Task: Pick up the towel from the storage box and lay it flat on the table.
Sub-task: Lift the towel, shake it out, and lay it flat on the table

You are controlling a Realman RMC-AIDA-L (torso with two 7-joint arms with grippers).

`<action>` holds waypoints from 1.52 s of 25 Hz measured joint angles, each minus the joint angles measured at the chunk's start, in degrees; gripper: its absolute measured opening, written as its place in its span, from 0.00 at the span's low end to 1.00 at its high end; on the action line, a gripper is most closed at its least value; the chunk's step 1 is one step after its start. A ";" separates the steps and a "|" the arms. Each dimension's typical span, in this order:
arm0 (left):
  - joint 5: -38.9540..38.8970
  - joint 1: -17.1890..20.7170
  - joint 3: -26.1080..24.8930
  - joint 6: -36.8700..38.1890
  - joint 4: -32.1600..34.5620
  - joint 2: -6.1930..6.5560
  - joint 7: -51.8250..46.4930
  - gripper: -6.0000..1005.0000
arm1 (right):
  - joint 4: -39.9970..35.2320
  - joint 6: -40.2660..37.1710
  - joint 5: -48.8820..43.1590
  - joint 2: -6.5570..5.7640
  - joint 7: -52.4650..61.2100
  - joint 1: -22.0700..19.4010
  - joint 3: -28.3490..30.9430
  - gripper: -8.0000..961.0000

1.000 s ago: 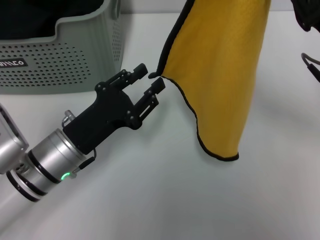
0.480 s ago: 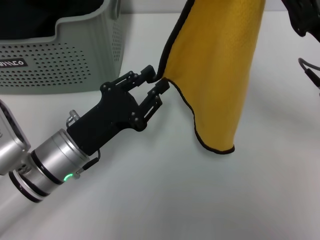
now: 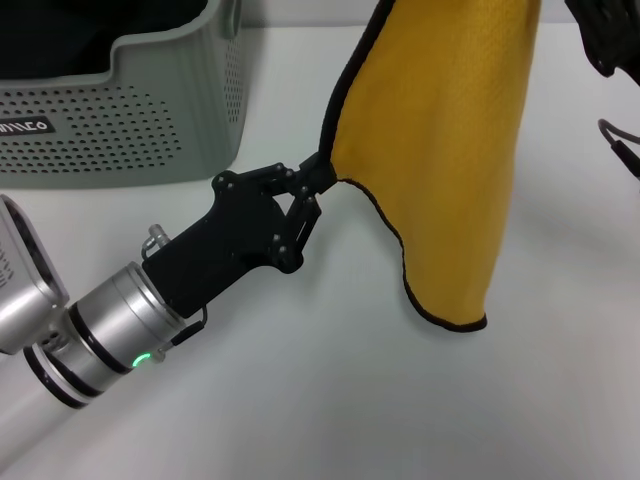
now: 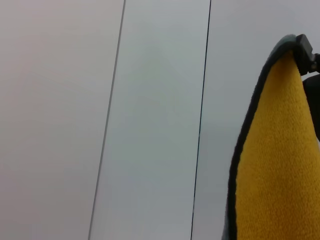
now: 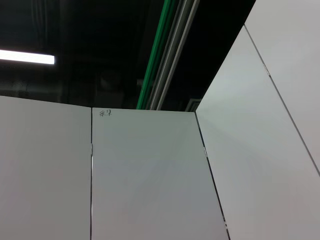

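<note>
The towel [image 3: 440,150] hangs upright over the table [image 3: 380,400], yellow-orange face towards me, black edging all round; its top runs out of the head view. My left gripper [image 3: 318,178] is shut on the towel's left lower corner, pinching the black edge. The left wrist view shows the same yellow cloth [image 4: 275,165] close up, with its edge held at the corner. A black part of my right arm [image 3: 603,35] shows at the top right, beside the towel's top. The storage box [image 3: 130,110] stands at the back left, apart from the towel.
The storage box carries a black label [image 3: 25,127] on its front wall. A black cable [image 3: 622,140] on my right arm shows at the right edge of the head view. The right wrist view shows only wall panels and a ceiling.
My left gripper has moved forward to the towel's hanging corner and shut on its black edge. The towel's lower end has swung slightly to the right.
</note>
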 joint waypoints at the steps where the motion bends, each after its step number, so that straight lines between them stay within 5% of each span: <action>1: -0.09 -0.03 -0.11 0.00 -0.01 0.00 -0.04 0.05 | 0.00 -0.01 0.00 0.00 0.12 -0.07 0.00 0.01; 7: -0.64 0.90 -2.22 0.88 -0.05 0.00 -0.38 0.04 | 0.93 0.44 0.03 -0.06 1.54 -0.26 0.07 0.01; 16: -0.83 8.00 -3.47 13.26 6.07 0.02 -0.46 0.02 | 6.36 2.81 0.54 -0.66 7.09 -0.46 3.26 0.01; 26: -0.10 8.95 -2.62 16.10 6.80 0.46 -0.49 0.01 | 7.32 6.77 -0.22 -1.05 11.43 -1.48 3.06 0.01; 38: -0.03 11.26 8.62 17.46 11.23 0.63 -0.43 0.01 | 7.31 0.66 -9.52 -0.41 14.03 -5.37 2.84 0.01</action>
